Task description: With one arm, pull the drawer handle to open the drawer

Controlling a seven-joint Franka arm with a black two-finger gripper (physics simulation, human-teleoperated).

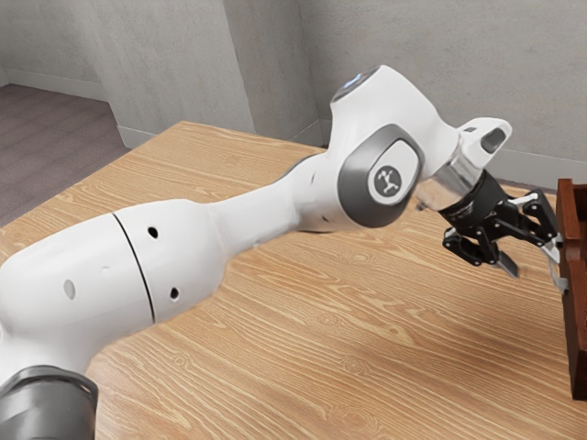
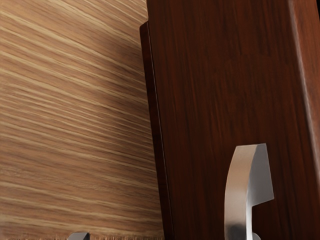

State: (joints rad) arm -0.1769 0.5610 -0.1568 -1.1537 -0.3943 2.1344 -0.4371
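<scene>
The white arm (image 1: 183,257) enters from the lower left of the exterior view and stretches across the pale wooden table (image 1: 321,357) toward the exterior view's right. Its black gripper (image 1: 532,255) sits at the middle right of that frame, tipped slightly downward and aimed at the drawer (image 1: 576,302). The drawer is a dark reddish-brown wooden unit that stands on the table at the frame's right edge and is cut off by it.

The gripper is released, with its two fingers well apart. One gray-tipped finger (image 1: 507,265) hangs free above the table, on the side away from the drawer. The other reaches right up to the drawer's front. A silver strip at that front, just beside the farther finger, is probably the drawer handle (image 1: 560,273). Finger and metal run together there, so I cannot tell whether they touch.

In the wrist view the drawer's dark front panel (image 2: 225,90) is close ahead of the hand, with the table's light grain (image 2: 75,125) beside it. The drawer handle (image 2: 247,187) shows there as a curved bar of brushed metal standing out from the panel, just under the hand.

Behind the arm, a gray wall (image 1: 413,55) fills the top of the exterior view. A dark floor (image 1: 46,128) shows in its upper left corner, beyond the table's far edge.
</scene>
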